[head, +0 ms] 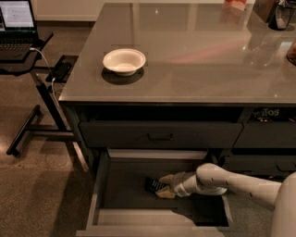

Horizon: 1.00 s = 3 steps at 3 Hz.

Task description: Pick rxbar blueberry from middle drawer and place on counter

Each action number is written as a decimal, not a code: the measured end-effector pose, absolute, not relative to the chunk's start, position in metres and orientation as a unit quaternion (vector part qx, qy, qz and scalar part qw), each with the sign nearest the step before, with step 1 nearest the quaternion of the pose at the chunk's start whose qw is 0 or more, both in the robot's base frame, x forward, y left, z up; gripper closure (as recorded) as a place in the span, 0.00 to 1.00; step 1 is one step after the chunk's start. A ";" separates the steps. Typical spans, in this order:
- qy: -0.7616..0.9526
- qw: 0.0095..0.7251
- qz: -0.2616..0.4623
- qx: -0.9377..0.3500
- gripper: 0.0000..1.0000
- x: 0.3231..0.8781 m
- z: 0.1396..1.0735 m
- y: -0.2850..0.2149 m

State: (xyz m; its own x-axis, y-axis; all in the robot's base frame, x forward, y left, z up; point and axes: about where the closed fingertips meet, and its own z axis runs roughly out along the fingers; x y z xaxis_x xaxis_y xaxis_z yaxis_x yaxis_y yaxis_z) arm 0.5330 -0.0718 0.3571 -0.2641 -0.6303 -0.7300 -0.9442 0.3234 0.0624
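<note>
The middle drawer (99, 194) is pulled open below the counter (194, 51). The rxbar blueberry (151, 184), a small dark flat bar, lies on the drawer floor near its middle. My gripper (162, 186) is reaching down into the drawer from the right, with its tip at the bar's right end. The white arm (231, 181) stretches in over the drawer's right side.
A white bowl (124, 61) stands on the counter's left part. A shut drawer front with a small black handle (160, 137) sits above the open drawer. A black laptop stand with a laptop (18, 28) is at the far left. Dark objects stand at the counter's far right (282, 14).
</note>
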 end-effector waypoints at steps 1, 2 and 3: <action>0.753 0.308 0.255 -0.523 1.00 0.533 0.357 -0.072; 0.753 0.307 0.256 -0.523 1.00 0.533 0.357 -0.071; 0.755 0.300 0.264 -0.520 1.00 0.528 0.376 -0.079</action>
